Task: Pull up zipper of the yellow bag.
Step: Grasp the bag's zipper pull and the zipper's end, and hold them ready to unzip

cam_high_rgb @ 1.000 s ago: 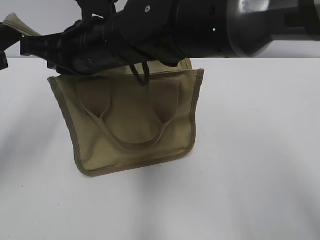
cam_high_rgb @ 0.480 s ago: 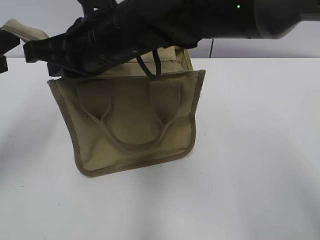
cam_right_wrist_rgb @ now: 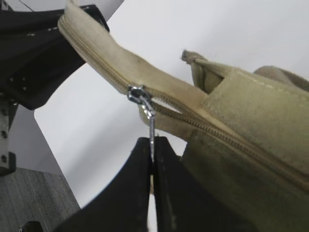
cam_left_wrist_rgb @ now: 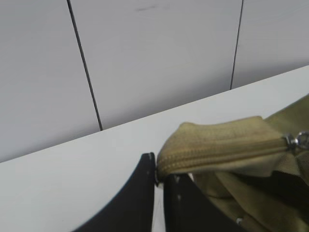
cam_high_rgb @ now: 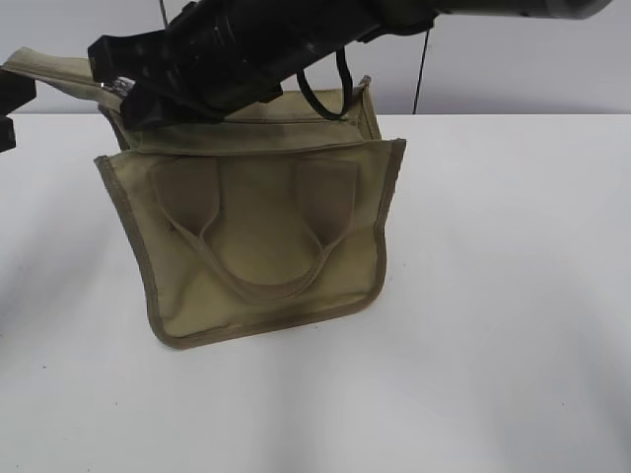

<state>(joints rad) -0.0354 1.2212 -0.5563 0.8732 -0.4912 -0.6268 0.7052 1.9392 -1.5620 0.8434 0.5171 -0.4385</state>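
Observation:
The yellow bag stands on the white table, its front handle hanging down. My left gripper is shut on the end tab of the zipper and holds it taut at the bag's left; it shows at the far left edge of the exterior view. My right arm reaches across above the bag. My right gripper is shut on the silver pull, which hangs from the zipper. The zip looks closed between the held end and the pull.
The white table lies bare around the bag. A grey panelled wall stands behind the table's far edge. The right arm covers the bag's top left in the exterior view.
My right arm has risen and its tip has shifted a little right, uncovering more of the bag's top edge. The bag's body has stayed in place.

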